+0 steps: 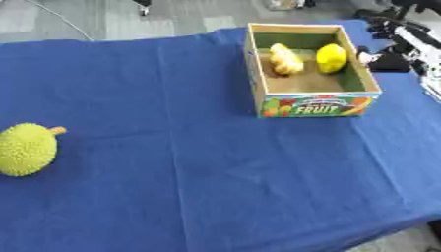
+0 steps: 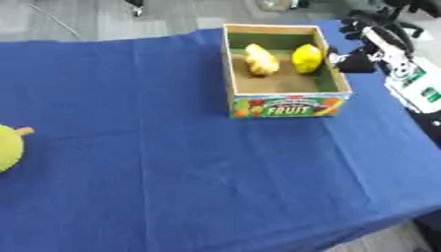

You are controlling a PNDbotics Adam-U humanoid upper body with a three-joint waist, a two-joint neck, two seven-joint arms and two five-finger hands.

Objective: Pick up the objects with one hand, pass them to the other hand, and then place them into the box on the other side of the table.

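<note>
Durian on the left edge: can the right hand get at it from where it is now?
Probably not. The right hand is beside the box at far right; the durian lies across the whole table, with the box in between.

Only the right hand (image 2: 366, 37) and its forearm show — the hand black, with dark fingers and a blocky black wrist. The forearm (image 2: 405, 69) behind it is cased in white and silver panels, with a small green mark and dark printing, too blurred to read.

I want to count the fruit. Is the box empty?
No, not empty. The box holds two yellow things: a pale lumpy one and a bright yellow lemon-like one.
</note>
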